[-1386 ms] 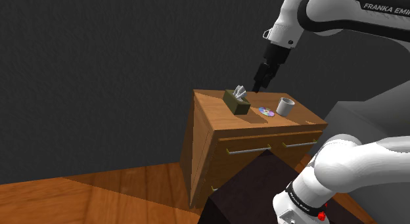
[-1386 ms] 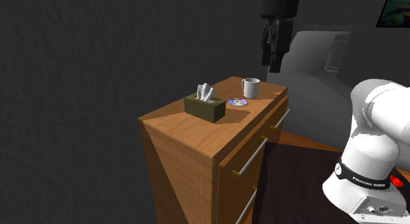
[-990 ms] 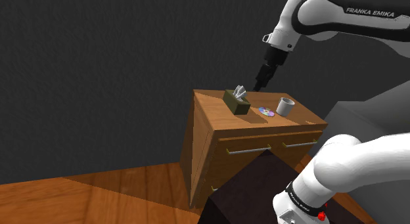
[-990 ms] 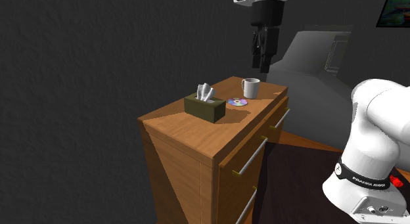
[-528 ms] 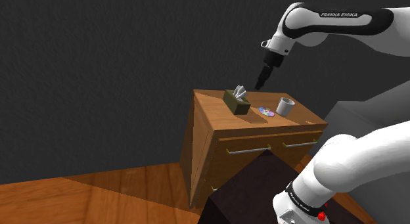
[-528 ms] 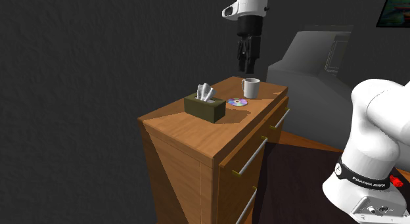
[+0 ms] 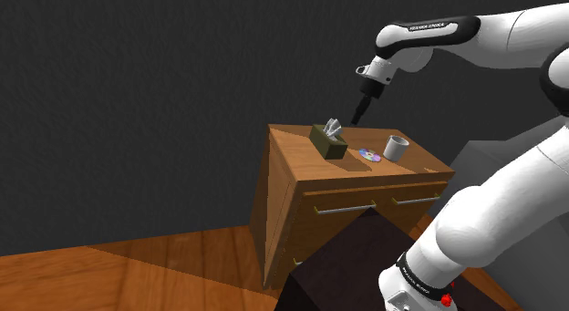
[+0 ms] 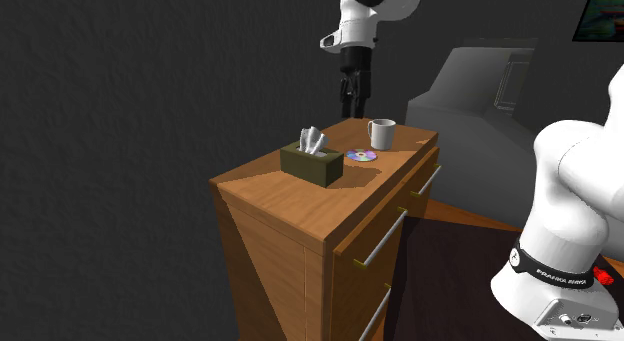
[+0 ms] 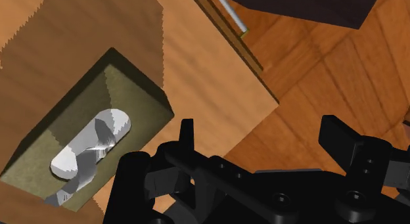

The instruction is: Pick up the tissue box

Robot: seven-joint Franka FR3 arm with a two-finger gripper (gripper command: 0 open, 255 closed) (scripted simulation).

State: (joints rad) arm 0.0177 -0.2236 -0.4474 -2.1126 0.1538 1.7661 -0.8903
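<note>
Wrist view has the end effector (image 9: 261,127) released, hovering above and beside the tissue box (image 9: 131,91); seemingly the approach step, so next centre over it and descend.

You have a wooden chest of drawers (image 7: 301,161) (image 8: 290,201) standing on a wood floor (image 7: 137,264). Three items sit in a row on its top:
- **Tissue box:** an olive tissue box (image 7: 330,143) (image 8: 312,164) (image 9: 135,98) stands upright near the middle, with white tissue protruding.
- **Disc:** a shiny disc (image 7: 368,155) (image 8: 361,155) lies flat just beside the box.
- **Mug:** a pale mug (image 7: 395,147) (image 8: 381,134) stands upright beyond the disc, near the end edge.
</note>
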